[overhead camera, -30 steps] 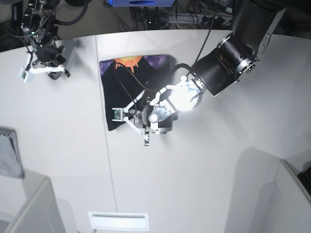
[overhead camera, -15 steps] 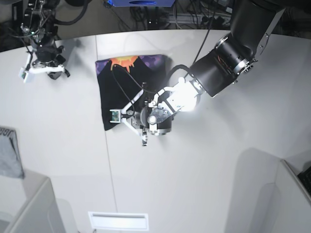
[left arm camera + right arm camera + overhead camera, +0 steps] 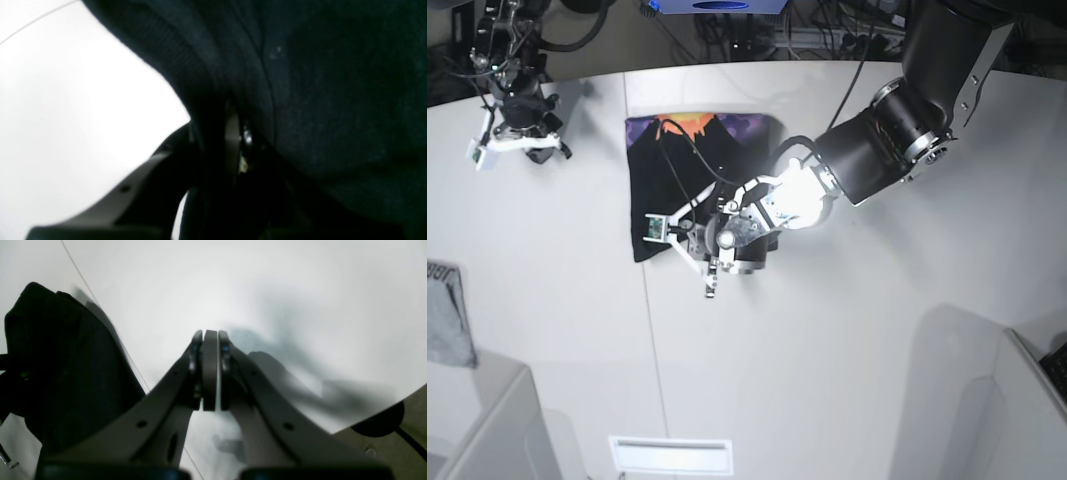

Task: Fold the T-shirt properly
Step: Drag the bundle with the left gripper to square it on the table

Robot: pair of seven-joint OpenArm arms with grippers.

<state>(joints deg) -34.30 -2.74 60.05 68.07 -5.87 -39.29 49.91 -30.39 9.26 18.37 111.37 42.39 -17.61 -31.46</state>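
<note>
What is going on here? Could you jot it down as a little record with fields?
garment: T-shirt, black, orange and purple print facing up, lying folded on the white table
left gripper: low at the shirt's near edge, black cloth caught between its fingers
right gripper: shut, holding nothing, off to the side above bare table
other item: grey cloth at the table's edge

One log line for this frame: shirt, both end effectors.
T-shirt: folded, print up | left end effector: shut on T-shirt edge | right end effector: shut, empty, apart

Black arm (image 3: 907, 130), grey pincer (image 3: 210, 370), screws
</note>
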